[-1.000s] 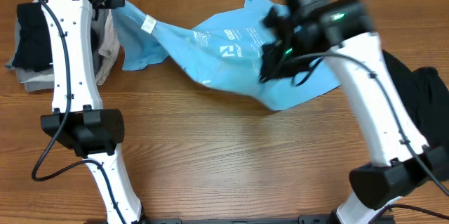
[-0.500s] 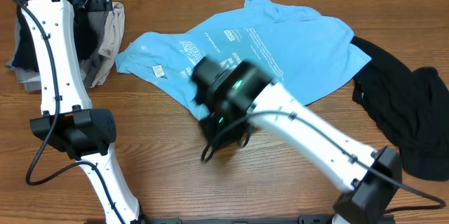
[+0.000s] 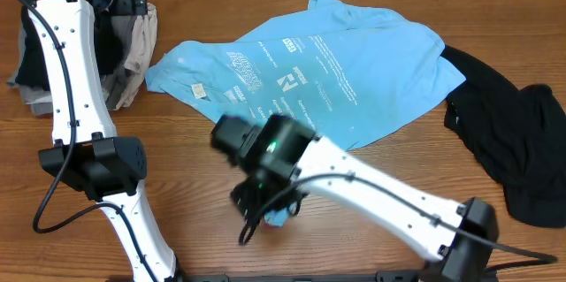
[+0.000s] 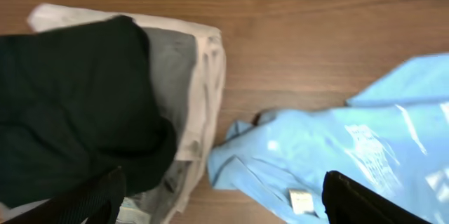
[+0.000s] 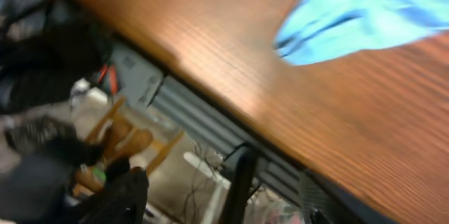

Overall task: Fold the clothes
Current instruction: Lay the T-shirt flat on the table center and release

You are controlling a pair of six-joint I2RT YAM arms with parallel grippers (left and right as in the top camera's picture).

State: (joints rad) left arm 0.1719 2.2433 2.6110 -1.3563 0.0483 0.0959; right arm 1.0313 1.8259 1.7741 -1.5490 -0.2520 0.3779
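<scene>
T-shirt (image 3: 354, 61) spread flat | left pincer (image 4: 228, 199) released, hovering over pile (image 4: 84, 97) | right arm (image 3: 380, 198) stretched across table (image 3: 177, 158), right pincer (image 3: 261, 207) cannot tell

1. overhead: fixed high above the table (image 3: 177, 141), looking straight down from far off. whole top in frame, arm bases at the bottom edge.
2. left wrist: close over the far-left corner, facing down onto the garment pile (image 4: 175, 76) and the neck end of the blue t-shirt (image 4: 337, 154).
3. right wrist: low at the near table edge, steeply tilted, blurred. wood runs diagonally, clutter below the table (image 5: 105, 147) shows past the edge.
4. overhead + left wrist share: pile, shirt tag (image 4: 302, 199).
5. overhead + right wrist share: blue fabric edge (image 5: 365, 6) on the front wood.
</scene>
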